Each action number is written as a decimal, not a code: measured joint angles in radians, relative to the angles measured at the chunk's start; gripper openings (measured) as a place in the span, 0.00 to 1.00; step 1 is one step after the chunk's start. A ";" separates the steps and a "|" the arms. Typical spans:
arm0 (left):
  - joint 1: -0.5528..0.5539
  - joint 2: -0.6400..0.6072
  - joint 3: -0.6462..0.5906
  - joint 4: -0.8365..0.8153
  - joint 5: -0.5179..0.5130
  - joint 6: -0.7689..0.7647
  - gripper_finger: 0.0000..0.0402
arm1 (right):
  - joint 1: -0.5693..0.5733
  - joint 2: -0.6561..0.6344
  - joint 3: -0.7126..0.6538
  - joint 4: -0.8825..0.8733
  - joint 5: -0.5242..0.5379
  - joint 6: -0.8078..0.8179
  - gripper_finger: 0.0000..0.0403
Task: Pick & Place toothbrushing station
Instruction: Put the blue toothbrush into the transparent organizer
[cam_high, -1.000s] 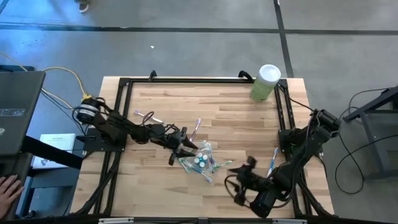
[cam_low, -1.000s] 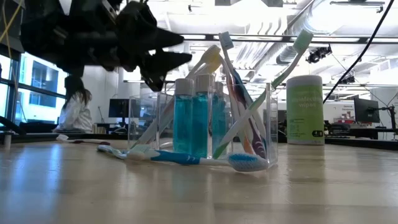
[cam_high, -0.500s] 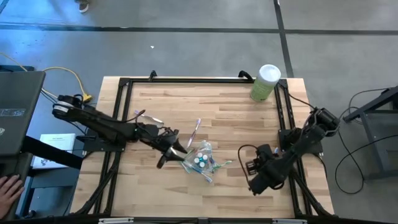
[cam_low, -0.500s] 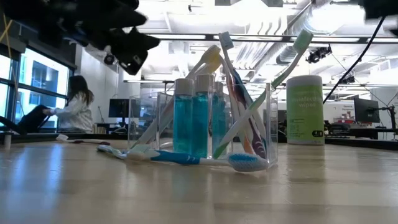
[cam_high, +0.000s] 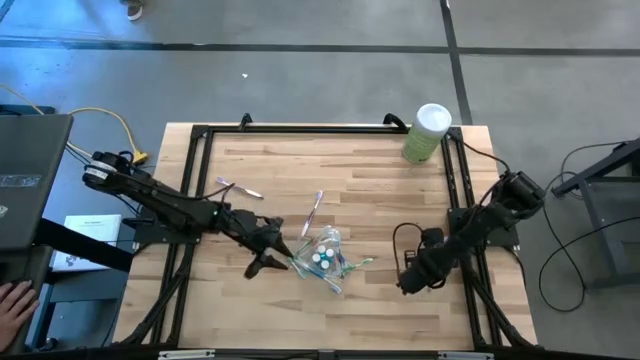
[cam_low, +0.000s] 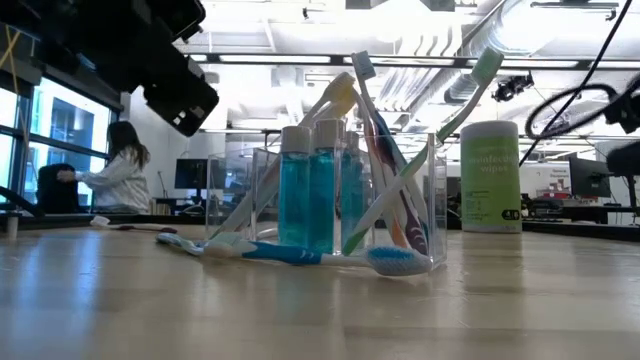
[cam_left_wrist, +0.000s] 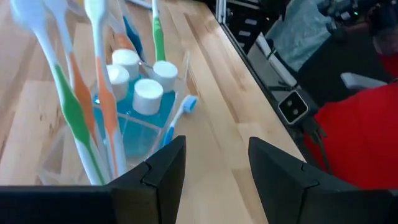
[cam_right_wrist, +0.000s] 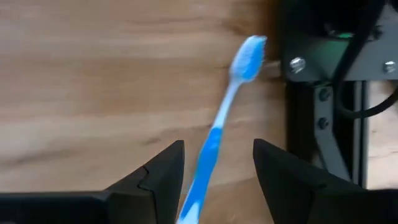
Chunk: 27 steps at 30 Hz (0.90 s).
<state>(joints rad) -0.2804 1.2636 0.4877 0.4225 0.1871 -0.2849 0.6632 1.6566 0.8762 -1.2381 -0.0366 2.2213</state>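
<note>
The toothbrushing station (cam_high: 325, 258) is a clear cup (cam_low: 340, 200) standing on its base at mid-table. It holds teal white-capped tubes (cam_left_wrist: 140, 99) and several slanting toothbrushes. My left gripper (cam_high: 272, 260) hangs open just left of it, raised off the table, with the cup ahead of its fingers (cam_left_wrist: 214, 177). My right gripper (cam_high: 408, 283) stands open near the right rail, pointing steeply down. A loose blue toothbrush (cam_right_wrist: 225, 109) lies flat on the wood, its handle running between the two fingers; I see no touch.
A pale-green canister (cam_high: 428, 132) stands at the far right corner. Loose toothbrushes lie far of the cup (cam_high: 315, 208), far left of it (cam_high: 235, 187) and in front of it (cam_low: 290, 253). A black frame rail (cam_right_wrist: 317, 93) runs beside the blue brush's head. A person sits beyond the table (cam_low: 120, 170).
My left gripper has drawn back from the cup toward the table's left and near edges, levelling out. My right gripper has swung toward the right rail, sunk, rolled and tipped downward over the blue toothbrush. The station has kept still.
</note>
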 joint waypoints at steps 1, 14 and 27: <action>-0.004 0.000 0.000 -0.005 0.000 0.000 0.43 | -0.005 0.000 -0.014 0.001 -0.007 0.012 0.45; -0.058 0.000 0.000 -0.041 0.000 0.034 0.43 | -0.098 -0.010 -0.187 0.157 -0.003 0.001 0.45; -0.083 0.000 0.000 -0.046 -0.001 0.018 0.43 | -0.162 -0.008 -0.251 0.171 0.074 -0.007 0.44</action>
<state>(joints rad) -0.3629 1.2636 0.4877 0.3769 0.1864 -0.2672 0.5014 1.6482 0.6250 -1.0672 0.0373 2.2143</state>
